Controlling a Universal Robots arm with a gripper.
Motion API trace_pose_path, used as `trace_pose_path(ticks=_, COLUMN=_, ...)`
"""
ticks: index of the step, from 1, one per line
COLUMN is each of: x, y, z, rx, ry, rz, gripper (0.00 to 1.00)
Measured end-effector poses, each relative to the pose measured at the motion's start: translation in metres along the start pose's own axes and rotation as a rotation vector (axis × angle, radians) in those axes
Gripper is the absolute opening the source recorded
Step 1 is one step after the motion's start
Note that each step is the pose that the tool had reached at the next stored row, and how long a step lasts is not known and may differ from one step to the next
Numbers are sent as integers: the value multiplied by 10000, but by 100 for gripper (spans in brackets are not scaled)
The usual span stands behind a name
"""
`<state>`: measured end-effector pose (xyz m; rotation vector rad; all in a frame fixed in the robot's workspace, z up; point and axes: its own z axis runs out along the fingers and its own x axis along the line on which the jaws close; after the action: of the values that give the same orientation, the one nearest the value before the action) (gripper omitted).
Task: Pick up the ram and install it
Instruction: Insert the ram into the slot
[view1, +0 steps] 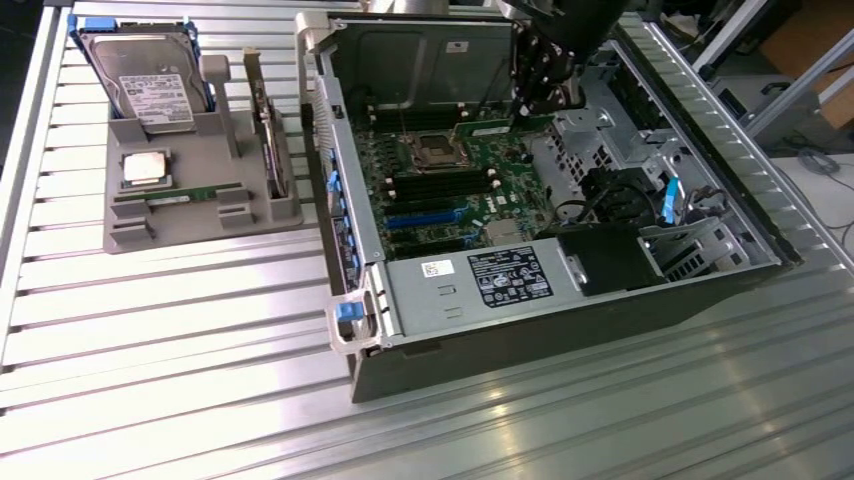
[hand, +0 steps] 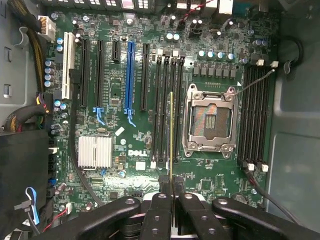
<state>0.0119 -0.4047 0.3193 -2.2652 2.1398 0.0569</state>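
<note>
The ram (hand: 171, 135) shows edge-on as a thin green strip between my fingertips. My gripper (hand: 171, 187) is shut on it, with the black fingers (hand: 161, 210) pressed to both sides. The stick hangs above the black memory slots (hand: 162, 110), beside the empty processor socket (hand: 210, 122) on the green motherboard (hand: 115, 150). In the exterior view, my gripper (view1: 545, 100) reaches down into the open computer case (view1: 534, 330) at its far end, and the ram (view1: 497, 127) appears as a green strip just under it, above the motherboard (view1: 454, 190).
A grey holder (view1: 174, 225) at the exterior view's left carries a hard drive (view1: 150, 85), a square silver processor chip (view1: 144, 168) and a thin green stick (view1: 187, 197). Inside the case are a power supply (view1: 487, 280), black cables (hand: 30, 117) and a heatsink (hand: 95, 151).
</note>
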Motion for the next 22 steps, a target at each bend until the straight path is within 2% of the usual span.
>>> trace_pose_path(ticks=22, x=7, y=-1, z=170, rx=-1, ry=12, rz=0, gripper=12)
